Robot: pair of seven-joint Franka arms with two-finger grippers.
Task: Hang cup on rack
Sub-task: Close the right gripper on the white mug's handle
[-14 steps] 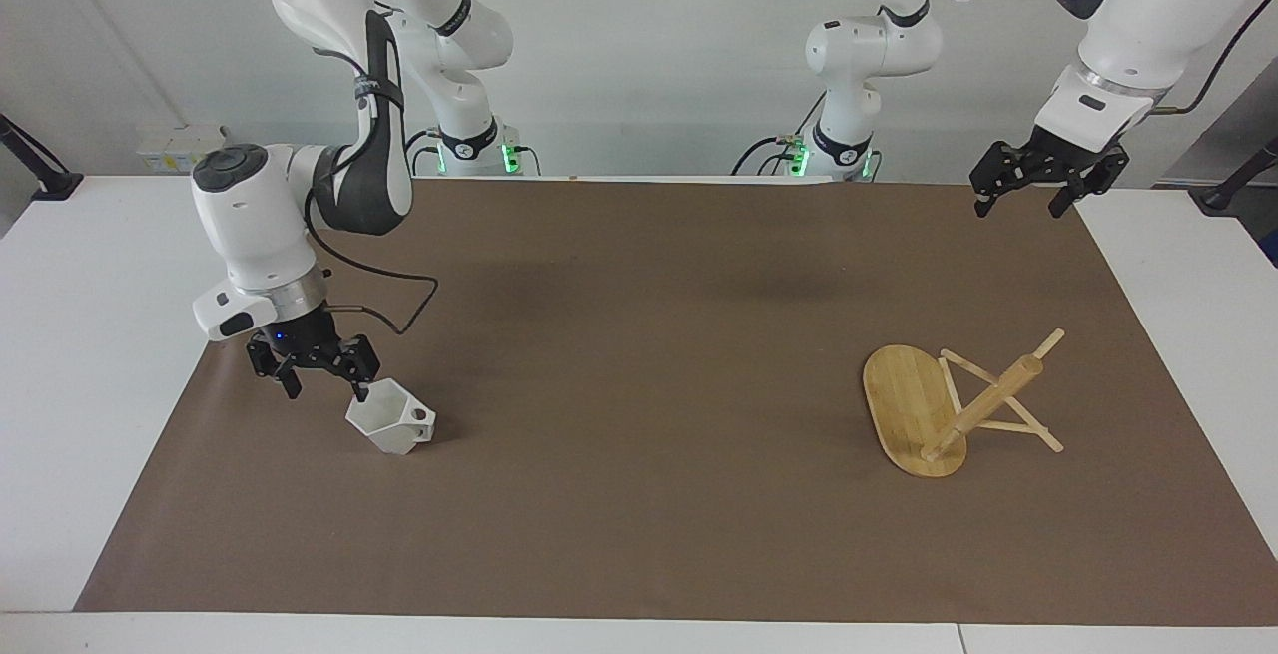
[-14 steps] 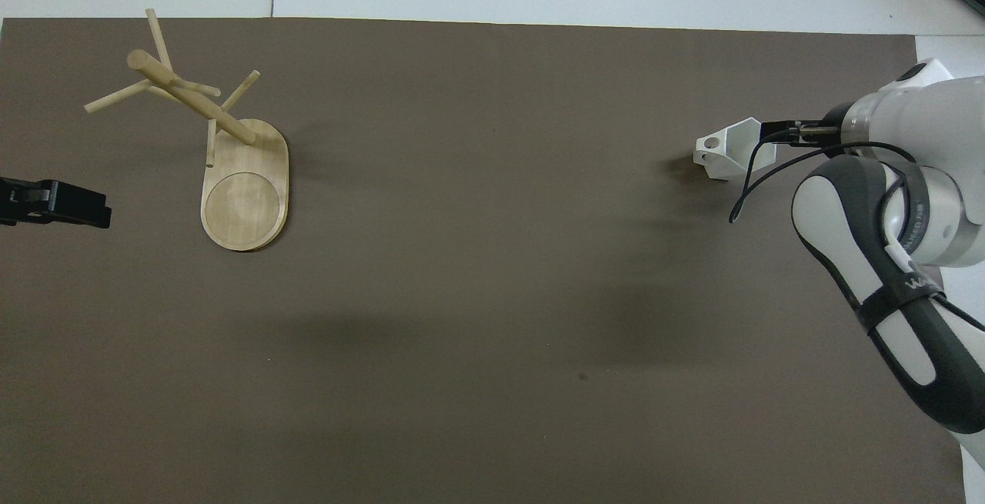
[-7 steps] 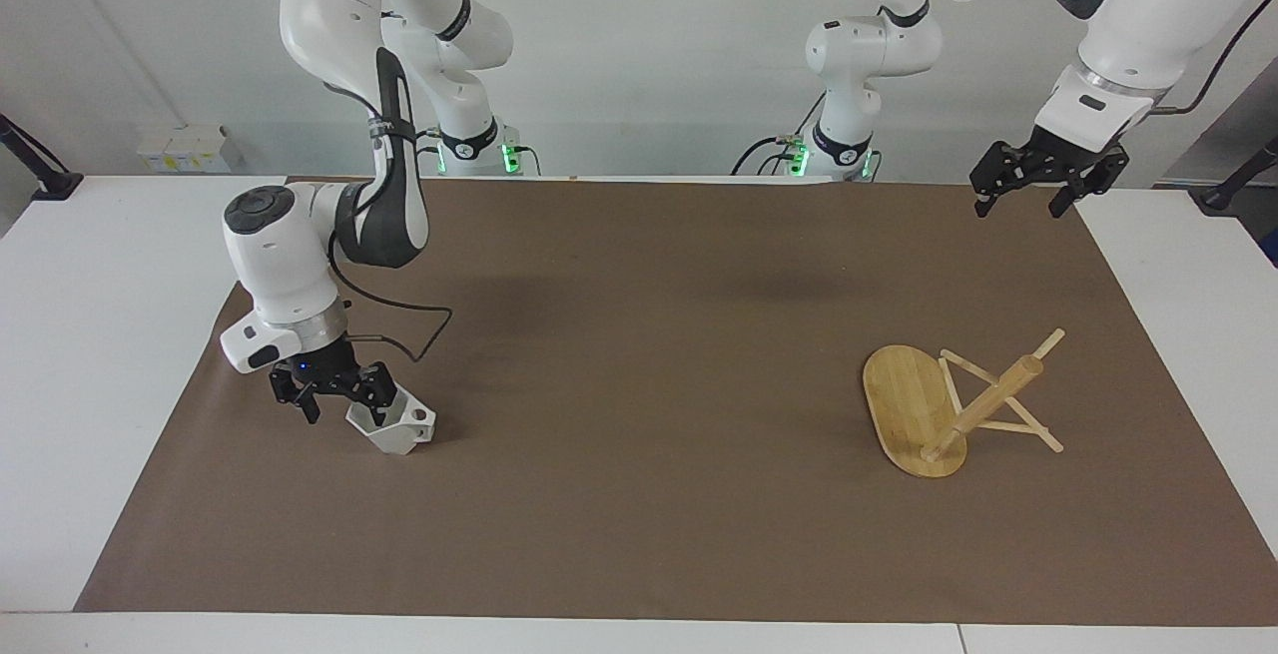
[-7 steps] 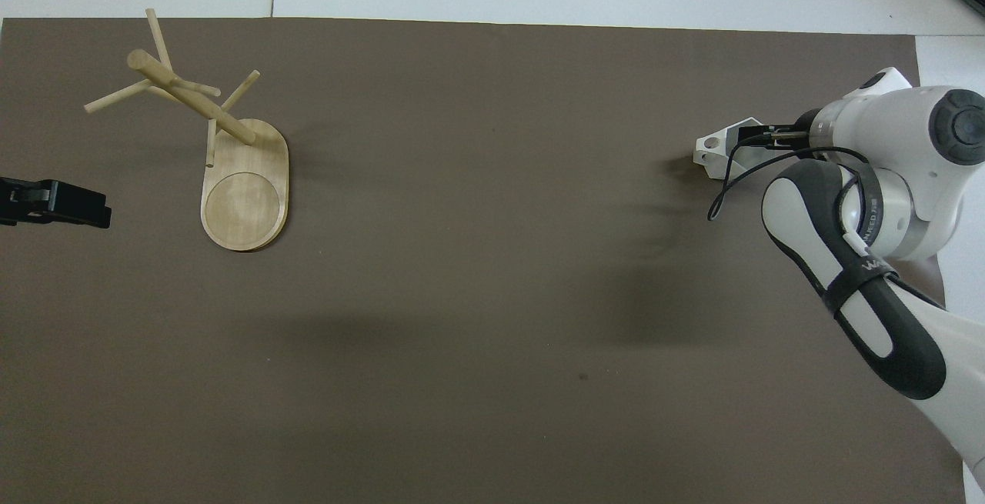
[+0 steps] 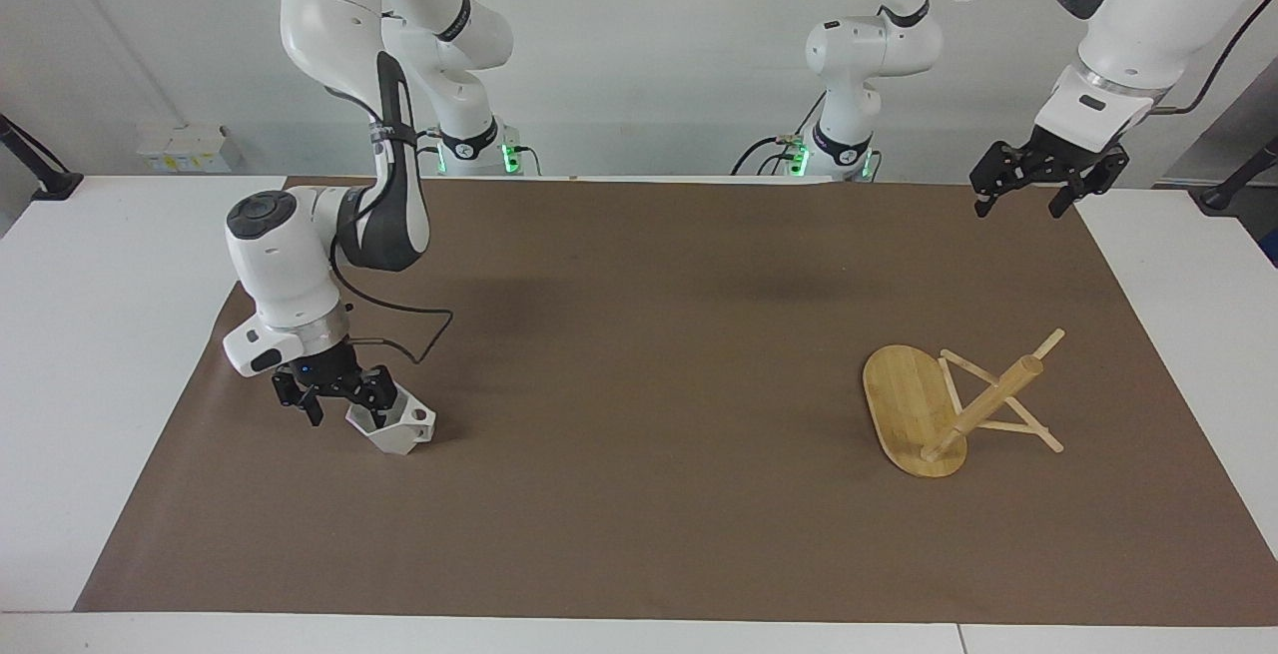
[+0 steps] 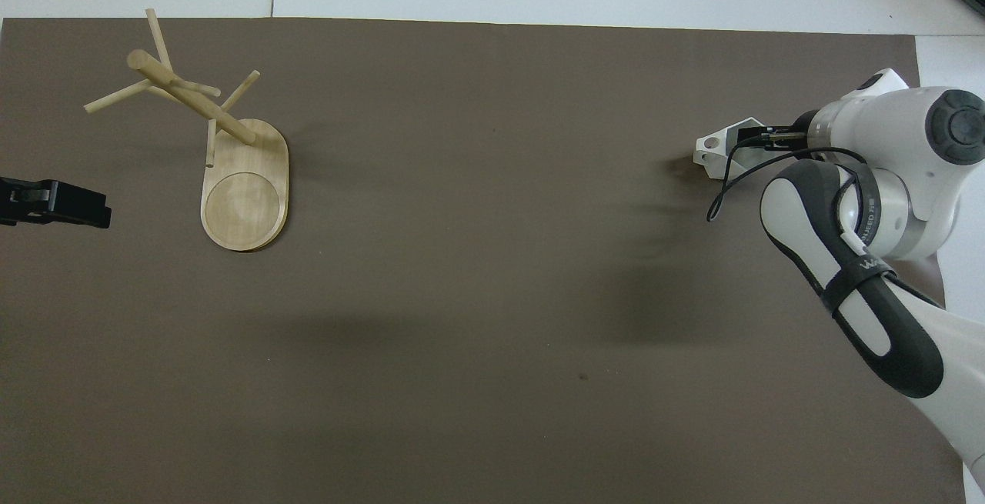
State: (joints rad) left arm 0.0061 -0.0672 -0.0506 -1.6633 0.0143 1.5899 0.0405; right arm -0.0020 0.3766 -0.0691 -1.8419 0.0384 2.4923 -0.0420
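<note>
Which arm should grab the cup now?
Right. The right gripper is already down at the cup, one finger inside its rim. The left gripper waits raised over the mat's side edge, above the rack's end.

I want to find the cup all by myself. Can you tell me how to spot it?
Start at the big brown mat covering the table, then go to the right arm's end of it. There the right gripper has its jaws down at a small white cup sitting on the mat. It is the only white thing on the mat, with flat angled sides and a round hole in its handle.
</note>
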